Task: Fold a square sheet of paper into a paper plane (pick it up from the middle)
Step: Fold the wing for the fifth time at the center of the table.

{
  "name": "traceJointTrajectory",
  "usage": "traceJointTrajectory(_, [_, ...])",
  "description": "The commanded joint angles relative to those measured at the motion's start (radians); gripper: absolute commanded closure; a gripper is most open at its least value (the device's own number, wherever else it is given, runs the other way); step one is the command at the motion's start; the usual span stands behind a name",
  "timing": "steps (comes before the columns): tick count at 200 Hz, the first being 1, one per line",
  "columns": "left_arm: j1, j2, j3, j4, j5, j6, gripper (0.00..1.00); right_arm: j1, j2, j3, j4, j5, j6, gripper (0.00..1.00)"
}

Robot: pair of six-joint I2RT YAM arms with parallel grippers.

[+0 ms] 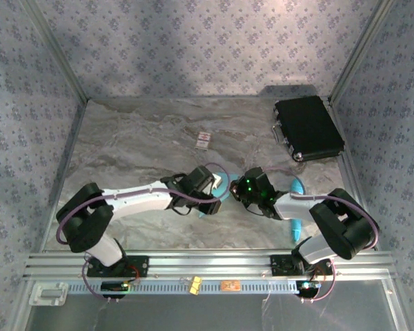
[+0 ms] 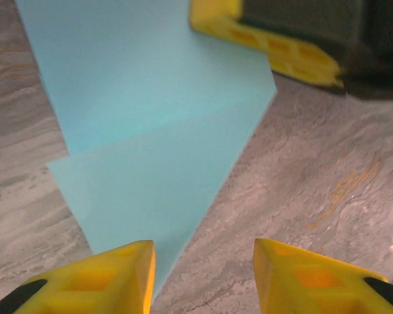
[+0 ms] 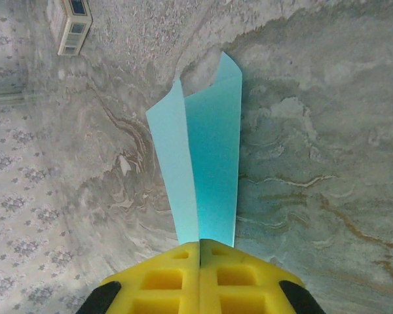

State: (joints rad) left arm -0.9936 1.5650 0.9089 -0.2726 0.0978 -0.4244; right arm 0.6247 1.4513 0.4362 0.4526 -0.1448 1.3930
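Right gripper (image 3: pixel 200 247) pinched shut on the folded blue paper (image 3: pixel 213 163).
Left gripper (image 2: pixel 200 255) part-open, holding nothing (white card (image 1: pixel 204 140): marks unreadable).

No text, number or brand could be read anywhere. A small white card (image 1: pixel 204 140) lay on the table (image 1: pixel 138 138); it bore red marks, too small and blurred to make out as letters or figures. A black case (image 1: pixel 308 127) at the far right corner showed no legible label.

Marbled table (image 1: pixel 138 138): black case (image 1: pixel 308 128), white card (image 1: pixel 204 140).
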Motion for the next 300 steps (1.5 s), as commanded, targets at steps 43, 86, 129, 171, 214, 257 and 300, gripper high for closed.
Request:
traceJointTrajectory(43, [-0.087,0.031,0.011,-0.043,-0.237,0.085,0.54,0.013,-0.012,0.006,0.012,0.028,0.036,0.94])
traceJointTrajectory(86, [-0.105,0.080,0.029,-0.036,-0.254,0.083,0.56,0.014,-0.012,0.003,0.026,0.031,0.049,0.94])
traceJointTrajectory(129, [-0.114,0.099,0.035,-0.036,-0.285,0.075,0.59,0.015,-0.014,-0.002,0.034,0.031,0.058,0.94])
traceJointTrajectory(171, [-0.120,0.122,0.046,-0.046,-0.309,0.075,0.66,0.018,-0.016,-0.008,0.037,0.034,0.063,0.94])
traceJointTrajectory(214, [-0.123,0.127,0.047,-0.052,-0.322,0.074,0.68,0.018,-0.020,-0.010,0.034,0.036,0.063,0.94])
traceJointTrajectory(257, [-0.128,0.119,0.043,-0.055,-0.345,0.074,0.65,0.017,-0.036,-0.012,0.027,0.039,0.066,0.94])
traceJointTrajectory(300, [-0.147,0.100,0.042,-0.053,-0.386,0.079,0.61,0.021,-0.049,-0.013,0.020,0.044,0.068,0.94])
